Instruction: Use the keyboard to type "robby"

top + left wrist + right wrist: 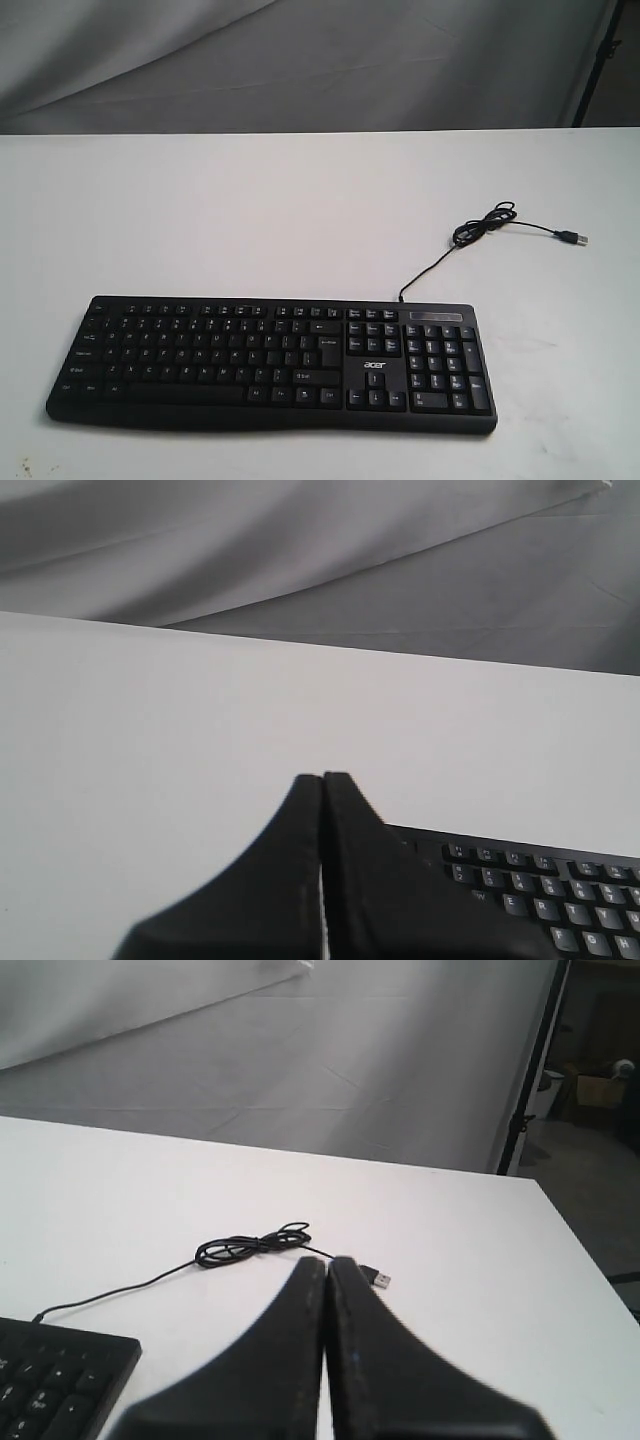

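The black keyboard (270, 362) with white legends, a number pad and a small "acer" logo lies flat near the table's front edge. Its thin black cable (478, 232) runs back and right to a coiled bundle and a loose USB plug (574, 239). Neither arm shows in the exterior view. In the left wrist view my left gripper (323, 777) is shut, empty, with the keyboard's (540, 890) upper-left key rows beside it. In the right wrist view my right gripper (327, 1261) is shut and empty, near the cable coil (250, 1246) and plug (377, 1278); a keyboard corner (60, 1380) shows.
The white table (250, 220) carries only the keyboard and cable. A grey cloth backdrop (300, 60) hangs behind the far edge. The table's right edge (585, 1260) shows in the right wrist view, with a dark frame post (530, 1070) and clutter beyond it.
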Controlling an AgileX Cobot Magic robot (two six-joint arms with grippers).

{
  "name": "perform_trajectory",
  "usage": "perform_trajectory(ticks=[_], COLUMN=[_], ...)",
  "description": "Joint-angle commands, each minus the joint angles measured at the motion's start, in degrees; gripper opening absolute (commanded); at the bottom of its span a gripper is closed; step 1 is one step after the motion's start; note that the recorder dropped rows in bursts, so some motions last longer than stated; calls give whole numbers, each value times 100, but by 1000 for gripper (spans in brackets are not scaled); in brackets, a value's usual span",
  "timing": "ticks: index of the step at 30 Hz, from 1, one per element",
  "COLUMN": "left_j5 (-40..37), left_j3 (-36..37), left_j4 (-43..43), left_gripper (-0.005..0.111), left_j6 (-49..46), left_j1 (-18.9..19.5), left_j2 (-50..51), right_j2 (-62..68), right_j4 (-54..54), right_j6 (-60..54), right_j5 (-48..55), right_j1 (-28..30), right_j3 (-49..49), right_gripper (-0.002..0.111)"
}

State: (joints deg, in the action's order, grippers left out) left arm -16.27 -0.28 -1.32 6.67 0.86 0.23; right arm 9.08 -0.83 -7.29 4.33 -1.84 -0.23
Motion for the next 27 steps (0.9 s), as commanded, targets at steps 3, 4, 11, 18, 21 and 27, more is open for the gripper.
perform_trajectory(ticks=[3,4,11,18,21,27], left_j5=[14,14,14,14,14,14], left_j3=[28,28,28,28,28,28], left_j4=[54,54,54,54,54,54], left_gripper=[0,0,0,0,0,0], left_j6=[25,25,25,25,25,25], left_j1=[-20,-20,-20,-20,-20,-20], left_j2=[-23,-23,-23,-23,-23,-23], right_j2=[-795,-859,-874,-874,-874,-874], right_j4=[83,83,83,83,83,46], right_j6=[32,19,-17,-17,-17,-2], right_j5=[1197,1459,1471,1471,1471,1471], right_j1=[26,26,26,26,26,26], right_j3=[23,23,23,23,23,23], right_gripper=[0,0,0,0,0,0])
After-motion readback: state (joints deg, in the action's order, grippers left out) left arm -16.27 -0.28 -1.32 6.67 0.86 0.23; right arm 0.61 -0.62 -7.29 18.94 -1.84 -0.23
